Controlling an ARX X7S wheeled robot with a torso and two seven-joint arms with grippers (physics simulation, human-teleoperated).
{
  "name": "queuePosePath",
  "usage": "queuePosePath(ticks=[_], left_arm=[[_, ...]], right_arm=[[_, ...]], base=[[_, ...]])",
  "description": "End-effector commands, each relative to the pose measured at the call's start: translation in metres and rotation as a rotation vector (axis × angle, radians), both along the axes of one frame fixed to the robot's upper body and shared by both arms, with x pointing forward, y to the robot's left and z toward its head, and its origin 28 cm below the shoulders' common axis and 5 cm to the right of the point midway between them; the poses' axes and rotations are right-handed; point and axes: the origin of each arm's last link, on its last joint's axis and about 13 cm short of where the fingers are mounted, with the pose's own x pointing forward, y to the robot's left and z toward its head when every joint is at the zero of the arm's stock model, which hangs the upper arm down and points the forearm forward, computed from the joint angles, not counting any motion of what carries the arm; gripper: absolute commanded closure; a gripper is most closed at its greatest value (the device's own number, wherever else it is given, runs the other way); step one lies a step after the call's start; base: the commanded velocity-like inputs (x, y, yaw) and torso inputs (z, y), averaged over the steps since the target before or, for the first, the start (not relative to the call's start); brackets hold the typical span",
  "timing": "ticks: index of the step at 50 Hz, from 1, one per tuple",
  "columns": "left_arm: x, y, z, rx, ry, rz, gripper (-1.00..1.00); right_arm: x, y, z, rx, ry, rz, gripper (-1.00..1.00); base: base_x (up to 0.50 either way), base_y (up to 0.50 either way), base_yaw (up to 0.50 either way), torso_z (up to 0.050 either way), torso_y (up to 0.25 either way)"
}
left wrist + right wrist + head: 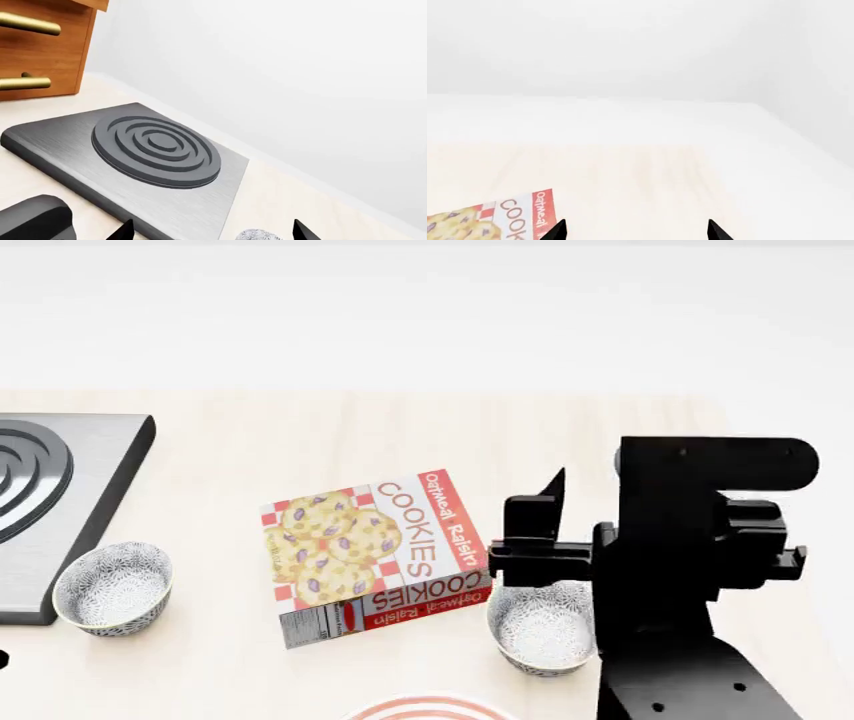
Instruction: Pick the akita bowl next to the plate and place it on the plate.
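The akita bowl [541,632], grey-and-white patterned with a whitish inside, stands upright just behind and to the right of the plate [430,708]. Only a red-ringed sliver of the plate shows at the head view's bottom edge. My right gripper [567,490] hovers over and slightly beyond this bowl, open and empty; in the right wrist view its tips [635,232] frame bare counter. A second, identical bowl [114,590] sits far left by the stove, and its rim [257,235] peeks between my open left gripper's [213,232] tips.
A cookie box [374,555] lies flat between the two bowls. A grey stove plate with a ringed burner [157,150] occupies the left side. A wooden drawer unit with brass handles [40,50] stands beyond it. A white wall runs along the back of the counter.
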Motion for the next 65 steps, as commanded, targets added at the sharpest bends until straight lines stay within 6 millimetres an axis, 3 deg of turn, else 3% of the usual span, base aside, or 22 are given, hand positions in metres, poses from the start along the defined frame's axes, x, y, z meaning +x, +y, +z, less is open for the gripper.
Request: queuePosePath(ticks=[1, 10, 25, 65], left_arm=[[0.000, 0.000, 0.003, 0.000, 0.001, 0.000, -1.00], [0.000, 0.000, -0.001, 0.000, 0.002, -0.001, -1.00], [0.000, 0.000, -0.003, -0.002, 0.002, -0.001, -1.00], [0.004, 0.002, -0.011, 0.005, 0.003, -0.005, -1.00]], right_arm=[[0.028, -0.008, 0.015, 0.012, 0.118, 0.007, -1.00], [0.047, -0.009, 0.024, 0.015, 0.181, 0.022, -1.00], [0.066, -0.018, 0.020, 0.101, 0.334, 0.031, -1.00], [0.089, -0.025, -0.019, 0.172, 0.512, -0.015, -1.00]], base=[[0.00, 0.00, 0.00, 0.000, 0.000], [0.00, 0.00, 0.00, 0.000, 0.000], [0.00, 0.00, 0.00, 0.000, 0.000], [0.00, 0.00, 0.00, 0.000, 0.000]])
